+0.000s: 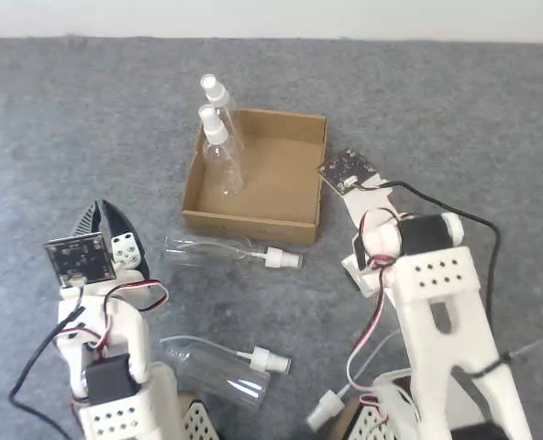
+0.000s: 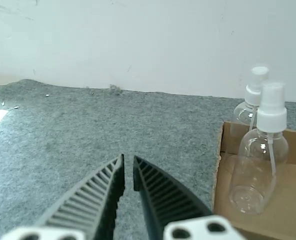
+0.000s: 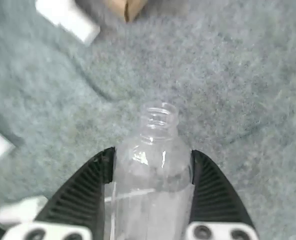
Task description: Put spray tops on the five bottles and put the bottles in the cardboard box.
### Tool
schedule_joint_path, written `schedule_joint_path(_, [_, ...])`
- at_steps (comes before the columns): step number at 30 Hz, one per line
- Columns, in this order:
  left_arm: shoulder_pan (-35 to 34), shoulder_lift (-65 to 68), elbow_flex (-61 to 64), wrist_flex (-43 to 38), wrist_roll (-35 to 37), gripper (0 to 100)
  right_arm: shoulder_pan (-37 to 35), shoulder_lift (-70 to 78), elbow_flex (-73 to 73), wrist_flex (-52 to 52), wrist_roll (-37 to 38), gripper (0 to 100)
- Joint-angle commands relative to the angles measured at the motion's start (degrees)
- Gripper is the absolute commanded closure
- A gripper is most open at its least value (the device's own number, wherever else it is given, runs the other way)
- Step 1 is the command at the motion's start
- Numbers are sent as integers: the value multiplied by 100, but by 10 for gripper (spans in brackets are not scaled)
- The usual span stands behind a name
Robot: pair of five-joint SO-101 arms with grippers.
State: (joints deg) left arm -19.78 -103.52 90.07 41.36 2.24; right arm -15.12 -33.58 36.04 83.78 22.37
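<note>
Nearest the arm bases, a loose spray top (image 1: 326, 408) lies on the grey carpet (image 1: 455, 110) between the two arms. To its left an uncapped bottle (image 1: 221, 378) lies on its side. Just beside that, on the far side, lies a second spray top (image 1: 267, 359), its thin tube trailing away to the left.

The left gripper (image 2: 128, 159) hovers over bare carpet on the left. Its dark ribbed fingers are drawn almost together, with only a thin slit between them and nothing in it.

The right gripper (image 3: 153, 157) is clamped on the held bottle (image 3: 158, 120), one finger on each side of the clear body. The bottle's threaded neck is bare and points away over the carpet, near the box's front right corner.

Farther on, a capped bottle (image 1: 221, 249) lies on its side just in front of the cardboard box (image 1: 253, 223), its white top pointing right.

In the box's front left part a standing bottle (image 1: 224, 165) is upright with its spray top on. A rear bottle (image 1: 215, 92), also capped, stands right behind it. I cannot tell whether this one is inside the far wall or just beyond it.
</note>
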Motion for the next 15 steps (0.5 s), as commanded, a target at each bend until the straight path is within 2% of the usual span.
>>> schedule_joint_path(1, [9, -70, -57, -141, -35, 966, -251, -558, -44, 13, -1002, 919])
schedule_joint_path(7, [9, -70, -57, -132, -35, 966, -365, -866, -18, -268, -2092, 919])
schedule_joint_path(15, [9, -70, -57, -132, -35, 966, -338, -1323, 0, -391, -2708, 919])
